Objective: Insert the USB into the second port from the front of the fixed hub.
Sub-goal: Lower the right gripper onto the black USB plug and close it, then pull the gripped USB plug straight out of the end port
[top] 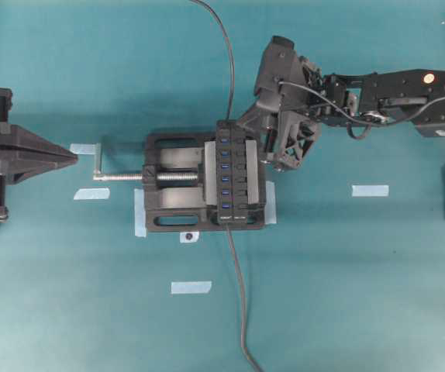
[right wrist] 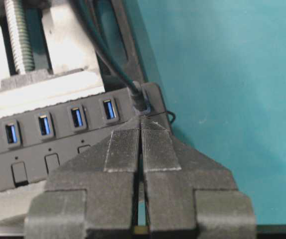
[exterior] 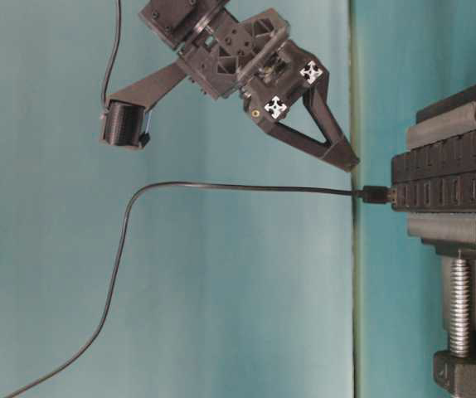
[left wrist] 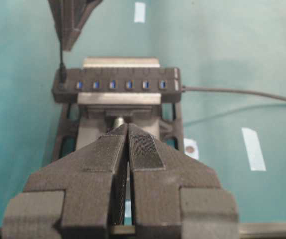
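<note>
The fixed hub (top: 236,172) is a long black bar with blue ports, clamped in a vise. The USB (exterior: 376,195) sits plugged into the endmost port at the hub's far end; the right wrist view shows the USB (right wrist: 139,99) there too. Its thin cable (top: 229,70) runs off the top of the overhead view. My right gripper (exterior: 350,162) is shut on nothing, its tips just beside the plug and slightly apart from it. Well left of the vise, my left gripper (top: 75,159) points at the hub (left wrist: 118,84), shut and empty.
The black vise (top: 168,217) has a silver screw handle (top: 102,167) sticking out to the left. The hub's own cable (top: 242,310) leaves toward the bottom edge. Strips of pale tape (top: 370,190) lie on the teal table.
</note>
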Motion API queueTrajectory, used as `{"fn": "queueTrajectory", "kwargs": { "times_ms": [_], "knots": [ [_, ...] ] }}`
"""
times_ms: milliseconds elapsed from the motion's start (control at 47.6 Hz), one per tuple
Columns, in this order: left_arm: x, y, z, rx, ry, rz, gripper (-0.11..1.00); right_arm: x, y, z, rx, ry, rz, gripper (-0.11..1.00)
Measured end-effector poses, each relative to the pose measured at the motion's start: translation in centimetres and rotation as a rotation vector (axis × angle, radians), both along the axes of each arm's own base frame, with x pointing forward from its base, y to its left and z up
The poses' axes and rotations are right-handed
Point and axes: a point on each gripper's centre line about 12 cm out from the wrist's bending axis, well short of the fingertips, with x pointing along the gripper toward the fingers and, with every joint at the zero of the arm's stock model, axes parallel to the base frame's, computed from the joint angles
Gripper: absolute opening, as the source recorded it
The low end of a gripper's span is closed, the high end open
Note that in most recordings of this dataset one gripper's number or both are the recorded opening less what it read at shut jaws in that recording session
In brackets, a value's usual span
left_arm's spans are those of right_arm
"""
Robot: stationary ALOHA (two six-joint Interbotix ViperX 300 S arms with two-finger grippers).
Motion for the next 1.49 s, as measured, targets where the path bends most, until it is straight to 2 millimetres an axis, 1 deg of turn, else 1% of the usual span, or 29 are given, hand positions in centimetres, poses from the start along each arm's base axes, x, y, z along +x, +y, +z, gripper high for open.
{"fn": "queueTrajectory", "kwargs": {
  "times_ms": [126,189,231,336,399,504,567,588,631,778,1093,1303,1492],
  "knots": [
    [0.0,0.0,0.0,0.000,-0.002,0.000,0.01,0.0,0.1,0.0,-0.023,0.007,0.023,0.06],
    [0.0,0.0,0.0,0.000,0.000,0.000,0.01,0.0,0.1,0.0,-0.037,0.010,0.037,0.10],
    [0.0,0.0,0.0,0.000,-0.002,-0.002,0.01,0.0,0.1,0.0,-0.050,0.013,0.051,0.14],
    [0.0,0.0,0.0,0.002,-0.001,-0.002,0.01,0.0,0.2,-0.2,-0.071,0.023,0.074,0.31],
    [0.0,0.0,0.0,0.000,0.000,-0.002,0.01,0.1,0.2,-0.4,-0.077,0.030,0.081,0.45],
    [0.0,0.0,0.0,0.000,0.000,0.000,0.01,0.2,0.1,-0.7,-0.079,0.036,0.085,0.73],
    [0.0,0.0,0.0,0.000,-0.002,0.000,0.01,0.5,0.1,-0.9,-0.079,0.036,0.085,0.86],
    [0.0,0.0,0.0,-0.001,-0.002,0.000,0.01,0.6,0.0,-0.9,-0.079,0.036,0.085,0.88],
    [0.0,0.0,0.0,0.002,-0.001,0.000,0.01,0.8,0.0,-0.9,-0.080,0.034,0.086,0.88],
    [-0.1,0.0,0.1,-0.001,-0.005,-0.001,0.01,1.4,-0.1,-0.8,-0.085,0.027,0.089,0.83],
    [-0.5,-0.1,0.2,-0.001,-0.022,-0.001,0.01,2.5,-0.3,-1.2,-0.093,0.031,0.097,0.82],
    [-0.6,0.0,0.3,0.000,-0.026,0.000,0.01,2.7,-0.4,-1.2,-0.094,0.030,0.097,0.80],
    [-0.6,0.0,0.2,0.001,-0.025,0.000,0.01,2.7,-0.4,-1.2,-0.094,0.030,0.097,0.74]
  ]
}}
